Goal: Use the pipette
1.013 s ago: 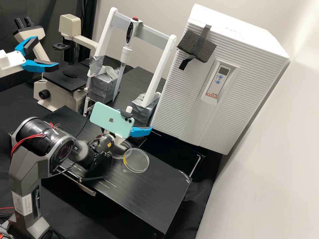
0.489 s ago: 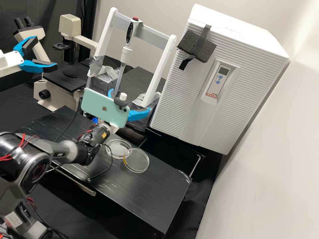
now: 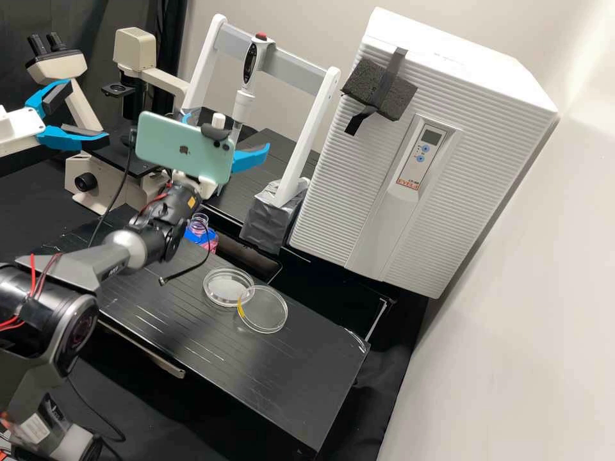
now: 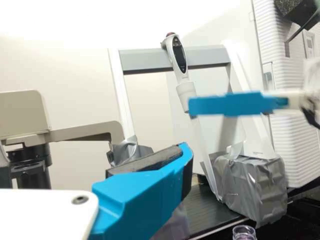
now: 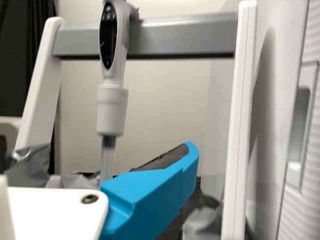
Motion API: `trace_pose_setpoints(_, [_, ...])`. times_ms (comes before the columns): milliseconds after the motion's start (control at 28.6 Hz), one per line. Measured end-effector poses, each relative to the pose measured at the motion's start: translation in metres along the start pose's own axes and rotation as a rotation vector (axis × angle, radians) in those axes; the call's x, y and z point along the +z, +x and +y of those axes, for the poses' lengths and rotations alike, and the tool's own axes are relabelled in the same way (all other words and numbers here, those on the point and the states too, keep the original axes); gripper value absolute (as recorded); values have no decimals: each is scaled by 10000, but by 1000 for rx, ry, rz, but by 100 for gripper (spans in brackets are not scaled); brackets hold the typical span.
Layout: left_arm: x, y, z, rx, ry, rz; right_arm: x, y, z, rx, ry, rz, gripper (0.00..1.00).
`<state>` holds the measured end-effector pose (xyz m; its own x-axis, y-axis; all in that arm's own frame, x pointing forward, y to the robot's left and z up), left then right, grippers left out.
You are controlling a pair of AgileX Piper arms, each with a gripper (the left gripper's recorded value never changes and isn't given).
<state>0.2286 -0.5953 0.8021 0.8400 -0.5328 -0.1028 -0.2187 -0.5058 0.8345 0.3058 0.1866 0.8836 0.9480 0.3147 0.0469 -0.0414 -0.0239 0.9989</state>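
Note:
A grey-and-white pipette [image 3: 246, 70] with a red top button hangs upright on a white-legged stand [image 3: 301, 67]. My right gripper [image 3: 221, 141], carrying a mint-green phone, is open just in front of the pipette's lower shaft, not touching it. The right wrist view has the pipette [image 5: 111, 60] close ahead, above one blue finger [image 5: 155, 192]. My left gripper [image 3: 86, 109] is open and empty at the far left, by the microscope. In the left wrist view, the pipette [image 4: 177, 60] hangs beyond the right arm's blue finger [image 4: 235, 104].
Two clear petri dishes [image 3: 228, 286] [image 3: 262, 308] lie on the black platform [image 3: 288, 378]. A small bottle of pink liquid [image 3: 202, 232] stands under the right arm. A microscope [image 3: 102, 173] sits at the back left. A large white ribbed unit [image 3: 435, 147] fills the right.
My right arm has risen from over the petri dishes up and back to the pipette's shaft, uncovering the pink bottle. The left gripper has drifted slightly down.

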Motion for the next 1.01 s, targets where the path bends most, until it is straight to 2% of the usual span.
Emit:
trace_pose_setpoints(70, [-12,0,1,0,1,5,-77,111,42,8,-4,2,100])
trace_pose_setpoints(175, [-36,-1,4,1,4,14,-124,244,68,4,-23,-19,100])
trace_pose_setpoints(279, [-65,-2,7,3,8,25,-180,412,101,6,-28,-38,100])
trace_pose_setpoints(524, [-93,-3,11,4,11,35,-186,691,81,-23,-45,-102,100])
trace_pose_setpoints(559, [-101,-4,12,4,12,38,-179,715,75,-26,-46,-108,0])
trace_pose_setpoints(698, [-118,6,-19,-7,13,44,-167,808,53,-45,-66,-122,0])
trace_pose_setpoints(733, [-118,6,-21,-7,13,44,-169,816,54,-47,-64,-124,0])
trace_pose_setpoints(803, [-119,8,-26,-9,13,44,-177,827,65,-45,-64,-125,0])
trace_pose_setpoints(1013, [-119,8,-26,-9,13,44,-225,847,120,-28,-98,-115,0])
